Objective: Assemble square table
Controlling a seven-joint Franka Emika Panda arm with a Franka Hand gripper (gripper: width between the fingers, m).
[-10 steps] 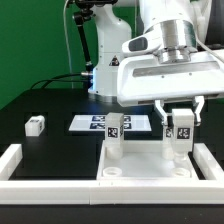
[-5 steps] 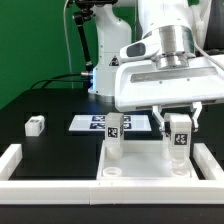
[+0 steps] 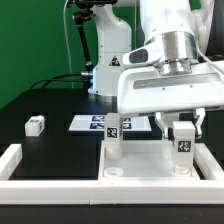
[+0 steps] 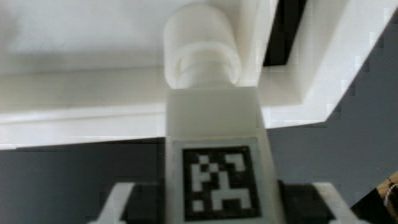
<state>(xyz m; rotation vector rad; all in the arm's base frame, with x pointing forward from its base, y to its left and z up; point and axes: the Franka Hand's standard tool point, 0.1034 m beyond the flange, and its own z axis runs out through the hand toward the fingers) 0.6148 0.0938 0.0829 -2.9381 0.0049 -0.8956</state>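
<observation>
White leg [image 3: 183, 146] stood upright, pinched at its sides by my gripper [image 3: 183, 133], over the right side of the square slab [image 3: 140, 172].

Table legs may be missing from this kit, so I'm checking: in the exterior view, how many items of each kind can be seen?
Slab: 1
Legs: 4 (two standing legs on the slab, held leg in the tool, loose leg lying apart)
Marker board: 1
Total: 6

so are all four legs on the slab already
No, one leg lies loose on the black table, apart from the slab.
</observation>
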